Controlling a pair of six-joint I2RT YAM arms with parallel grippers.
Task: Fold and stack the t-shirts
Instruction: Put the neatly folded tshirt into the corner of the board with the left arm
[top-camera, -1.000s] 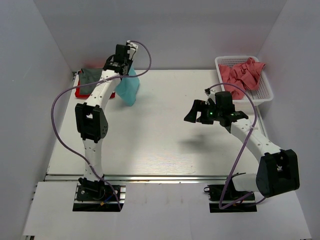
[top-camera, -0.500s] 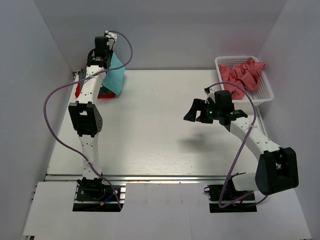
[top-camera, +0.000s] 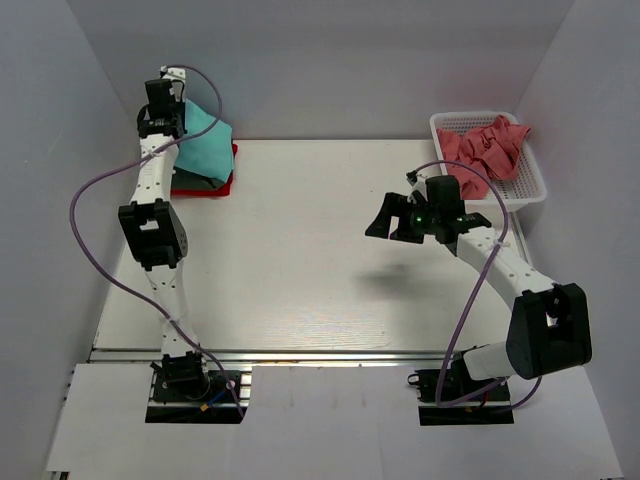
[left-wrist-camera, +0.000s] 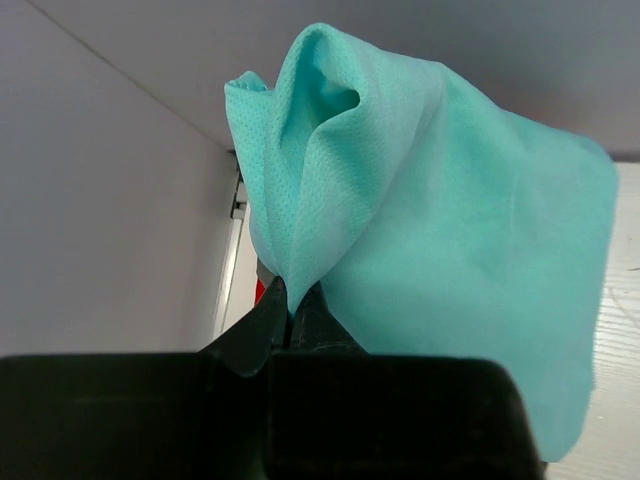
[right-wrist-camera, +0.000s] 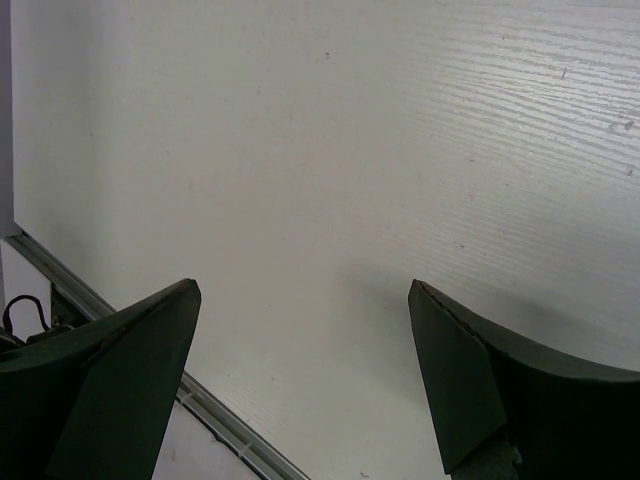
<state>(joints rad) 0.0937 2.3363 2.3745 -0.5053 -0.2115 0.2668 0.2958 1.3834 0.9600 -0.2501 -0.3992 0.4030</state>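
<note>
A teal-green t-shirt (top-camera: 207, 146) hangs bunched at the table's back left corner, with my left gripper (top-camera: 172, 122) shut on its top fold. In the left wrist view the teal cloth (left-wrist-camera: 440, 230) fills the frame above the pinched left gripper (left-wrist-camera: 288, 300). Under it lie a bright red t-shirt (top-camera: 214, 186) and a dark grey one (top-camera: 203, 178), mostly hidden. Salmon-pink t-shirts (top-camera: 485, 148) are heaped in the basket. Over the table's middle right my right gripper (top-camera: 386, 218) is open and holds nothing; the right wrist view shows the right gripper (right-wrist-camera: 303, 290) above bare table.
The white mesh basket (top-camera: 536, 178) stands at the back right corner. White walls close in the left, back and right sides. A metal rail (top-camera: 300, 352) runs along the white table's (top-camera: 300, 250) near edge, also seen as a rail (right-wrist-camera: 120, 320) below my right fingers.
My left arm has swung left and back, carrying the teal t-shirt from beside the red and grey pile to over it. The right gripper has shifted slightly left and stayed open.
</note>
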